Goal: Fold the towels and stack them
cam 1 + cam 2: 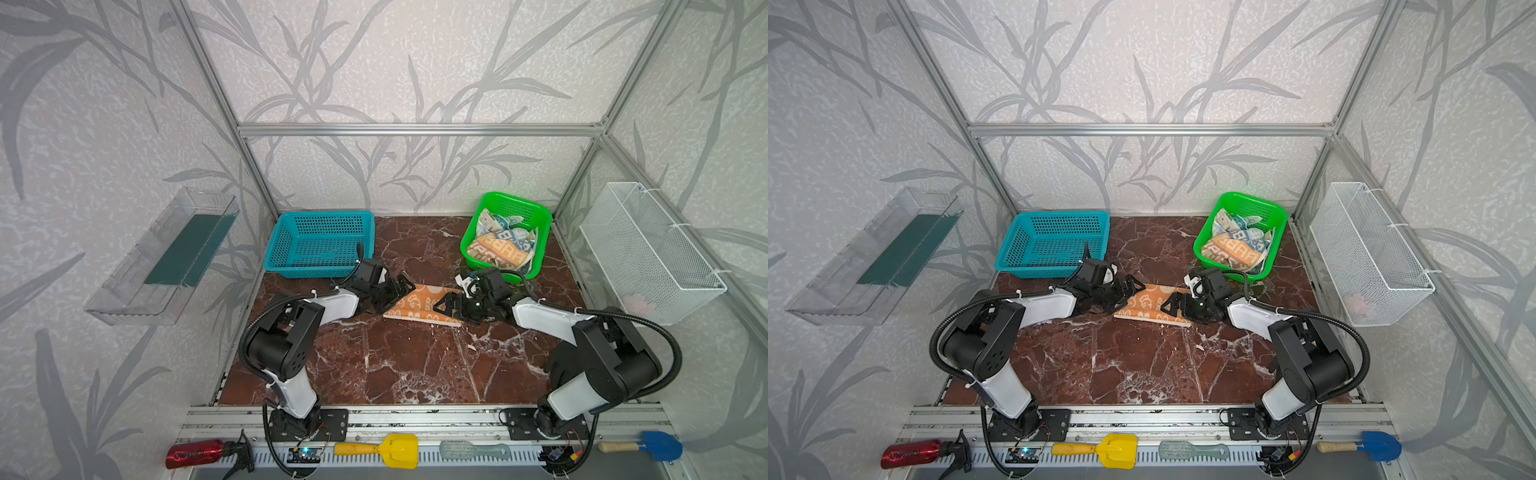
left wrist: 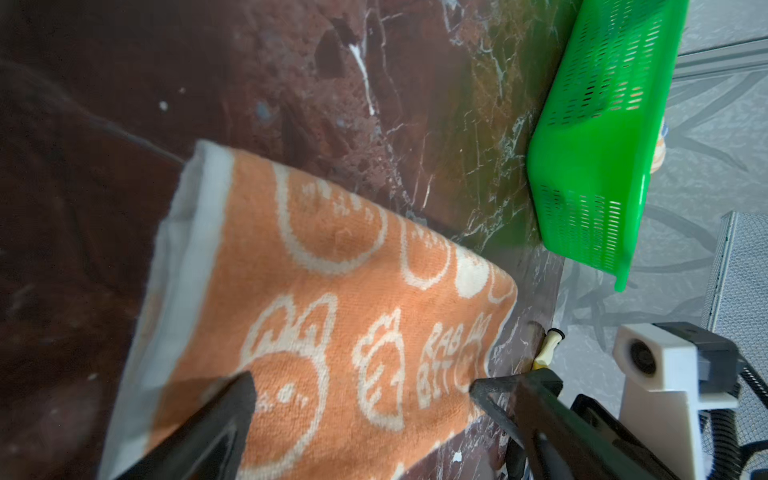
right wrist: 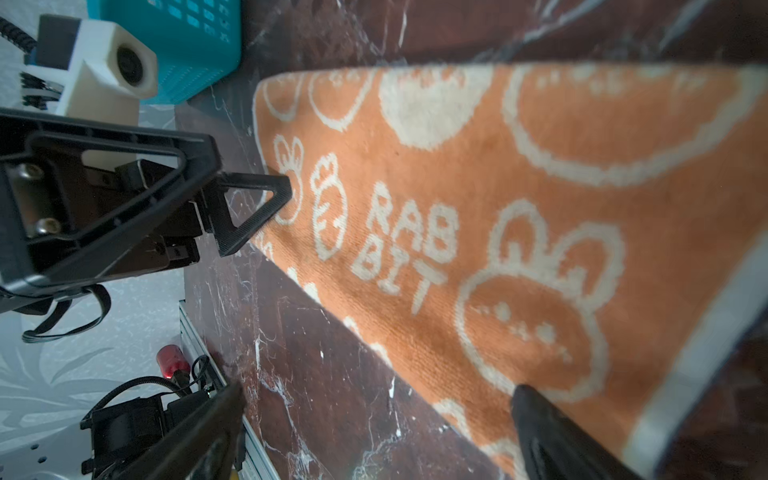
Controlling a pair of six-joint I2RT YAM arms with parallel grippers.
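Both top views are bright and evenly lit, palest on the walls and dimmer over the dark table (image 1: 415, 365). Shadows under the arms are soft, so the light probably falls from above, though no lamp shows. The straight frame bars splay toward the edges, a wide-lens distortion. In the left wrist view the towel (image 2: 332, 316) is fairly sharp at its middle. The near fingers (image 2: 208, 428) there are blurred, one side sinks into gloom, and the green basket (image 2: 602, 124) glows and casts a green sheen on the table. In the right wrist view the towel's lettering is crisp, while its nearest end and the fingertips smear out of focus.
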